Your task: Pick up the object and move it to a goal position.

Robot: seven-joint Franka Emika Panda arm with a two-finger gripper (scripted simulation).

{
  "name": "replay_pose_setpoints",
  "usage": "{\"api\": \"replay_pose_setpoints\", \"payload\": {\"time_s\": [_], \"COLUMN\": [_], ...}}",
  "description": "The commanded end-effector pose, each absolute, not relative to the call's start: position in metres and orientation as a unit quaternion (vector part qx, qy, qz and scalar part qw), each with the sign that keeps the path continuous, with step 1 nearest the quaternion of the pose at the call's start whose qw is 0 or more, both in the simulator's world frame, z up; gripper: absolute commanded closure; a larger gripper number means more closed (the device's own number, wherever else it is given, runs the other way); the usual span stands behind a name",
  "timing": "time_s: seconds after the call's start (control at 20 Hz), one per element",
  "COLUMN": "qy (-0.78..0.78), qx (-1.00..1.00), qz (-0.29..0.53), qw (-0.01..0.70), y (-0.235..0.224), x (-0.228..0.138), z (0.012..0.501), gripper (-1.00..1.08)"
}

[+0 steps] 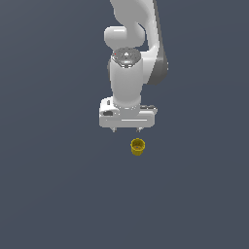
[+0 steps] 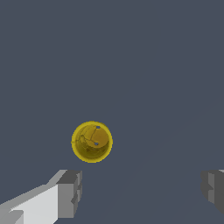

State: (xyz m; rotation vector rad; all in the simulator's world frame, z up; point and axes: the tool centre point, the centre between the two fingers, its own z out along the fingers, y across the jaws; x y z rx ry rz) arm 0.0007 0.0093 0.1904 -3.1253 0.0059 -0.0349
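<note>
Yellow cup-like cylinder (image 1: 137,146), small and rimmed at its open top, stands upright on the plain dark grey tabletop (image 1: 53,194), just below the white robot hand (image 1: 126,130) in the exterior view and slightly toward that view's right of the hand's middle. The hand hangs from the white Franka arm (image 1: 127,73) with its two short fingertips (image 1: 115,130) pointing down, set wide apart and holding nothing. A gap of bare tabletop shows between the fingertips and the cup's rim, so hand and cup are apart, not touching. Whether the fingertips hover above the surface or reach it cannot be told from this angle.

Seen from the wrist view, the cup (image 2: 92,141) shows as a yellow ring with its open mouth facing the camera, the inside shaded darker. The two grey finger pads (image 2: 70,192) appear at opposite sides of the picture, with the cup lying outside the space between them and nearer to one pad than to the other. The cup is clearly narrower than the spread of the fingers.
</note>
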Motion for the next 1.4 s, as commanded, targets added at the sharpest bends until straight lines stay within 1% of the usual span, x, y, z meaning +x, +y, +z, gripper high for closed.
{"api": "replay_pose_setpoints", "payload": {"time_s": [0.0, 0.45, 0.75, 1.35], "qy": [0.002, -0.012, -0.010, 0.054], "qx": [-1.000, -1.000, -1.000, -0.998], "qz": [-0.011, 0.013, 0.013, 0.012], "qw": [0.008, 0.015, 0.015, 0.013], "y": [0.009, 0.031, 0.031, 0.038], "x": [0.001, -0.009, -0.009, -0.007], "z": [0.190, 0.180, 0.179, 0.164], "gripper": [-0.92, -0.92, -0.92, -0.92]}}
